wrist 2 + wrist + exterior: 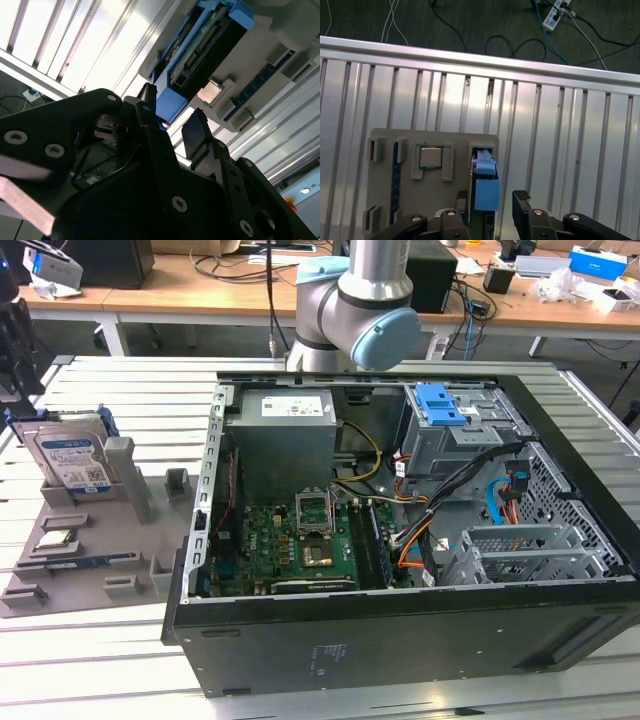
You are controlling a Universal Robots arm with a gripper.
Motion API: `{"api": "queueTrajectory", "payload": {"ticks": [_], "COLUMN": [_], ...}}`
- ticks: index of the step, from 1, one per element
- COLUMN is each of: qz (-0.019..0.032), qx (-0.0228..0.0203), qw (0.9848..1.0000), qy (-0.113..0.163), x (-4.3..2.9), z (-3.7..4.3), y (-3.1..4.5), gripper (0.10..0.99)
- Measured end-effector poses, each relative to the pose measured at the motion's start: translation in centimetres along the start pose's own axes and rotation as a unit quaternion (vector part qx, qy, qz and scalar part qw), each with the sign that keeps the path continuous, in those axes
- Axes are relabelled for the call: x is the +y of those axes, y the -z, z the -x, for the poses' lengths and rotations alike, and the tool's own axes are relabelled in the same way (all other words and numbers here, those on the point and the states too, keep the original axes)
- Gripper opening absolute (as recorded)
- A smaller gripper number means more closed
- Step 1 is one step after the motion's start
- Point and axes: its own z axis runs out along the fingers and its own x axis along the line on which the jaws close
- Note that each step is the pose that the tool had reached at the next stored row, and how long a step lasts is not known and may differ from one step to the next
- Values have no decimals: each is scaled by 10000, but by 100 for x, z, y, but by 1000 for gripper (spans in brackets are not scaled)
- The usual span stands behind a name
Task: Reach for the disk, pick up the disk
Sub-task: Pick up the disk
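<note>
Over the upright disk (486, 187), tool (491, 200), jaws apart

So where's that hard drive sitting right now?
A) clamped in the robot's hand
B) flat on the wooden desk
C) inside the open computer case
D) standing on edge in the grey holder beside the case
D: the hard drive stands on edge in the grey holder, outside the computer case at the exterior view's left, and the open hand is not gripping it.

Bright light is glaring off the tabletop (485, 100) in the first wrist view, leaving the end effector (491, 199) darkly shadowed.
</note>
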Motion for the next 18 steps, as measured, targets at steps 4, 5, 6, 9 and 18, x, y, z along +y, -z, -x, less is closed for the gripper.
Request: {"api": "queueTrajectory", "payload": {"ticks": [4,5,6,9,18], "qz": [0,1,1,2,5], "qx": [2,4,5,18,34], "qw": [10000,10000,10000,10000,10000], "qy": [0,0,0,-1,-2], "x": [-7,-10,-12,-46,-117], "z": [-6,-7,-8,-15,-22], "y": [-106,-122,-134,-227,-506], "gripper": [482,482,482,482,482]}}
